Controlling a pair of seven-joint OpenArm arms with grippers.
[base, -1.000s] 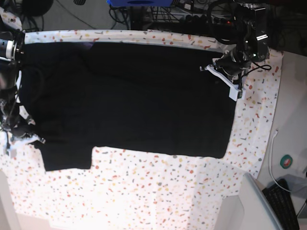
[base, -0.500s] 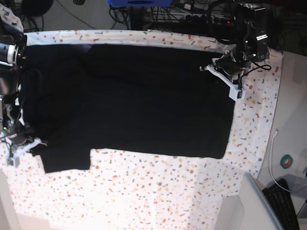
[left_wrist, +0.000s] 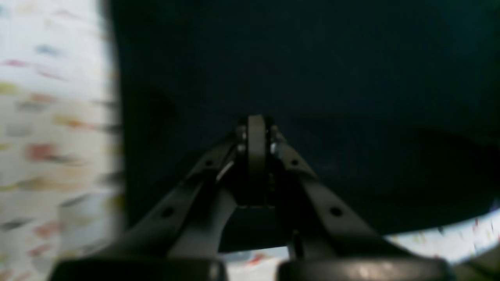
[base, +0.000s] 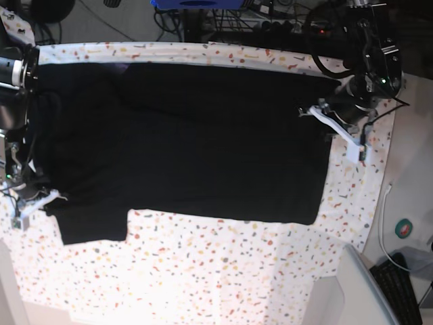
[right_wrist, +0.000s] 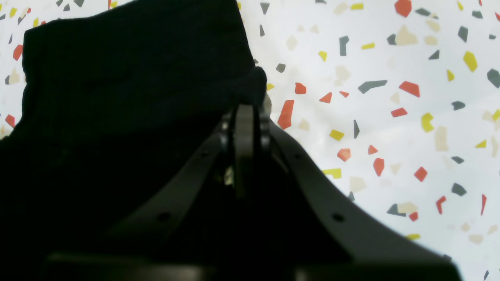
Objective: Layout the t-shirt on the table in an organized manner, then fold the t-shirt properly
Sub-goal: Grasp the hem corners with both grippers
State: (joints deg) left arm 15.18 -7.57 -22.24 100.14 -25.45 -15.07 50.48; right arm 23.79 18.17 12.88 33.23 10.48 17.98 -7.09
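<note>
Base view, left to right. Right hand (base: 30, 203) sits at the tabletop's (base: 223, 271) left edge, against the sleeve corner of the t-shirt (base: 183, 135). Its wrist view shows the jaws pressed together with a black fabric corner bunched at the tips; whether cloth lies between them is hard to make out. Right arm partly cut off by the frame's left side.

T-shirt lies spread flat across the tabletop, reaching almost to the far edge, one sleeve jutting toward the near left corner. Black-on-black hides folds and seams; a faint purple patch is barely readable near the far edge.

Left hand (base: 336, 126) is at the shirt's right hem, near the tabletop's right edge. Left wrist view is blurred; jaws closed tip to tip over dark fabric, grip on cloth not discernible.

Change since a second ago: left hand has shifted rightward and nearer, off the hem's far corner. Right hand's white fingers now show beside the sleeve.
</note>
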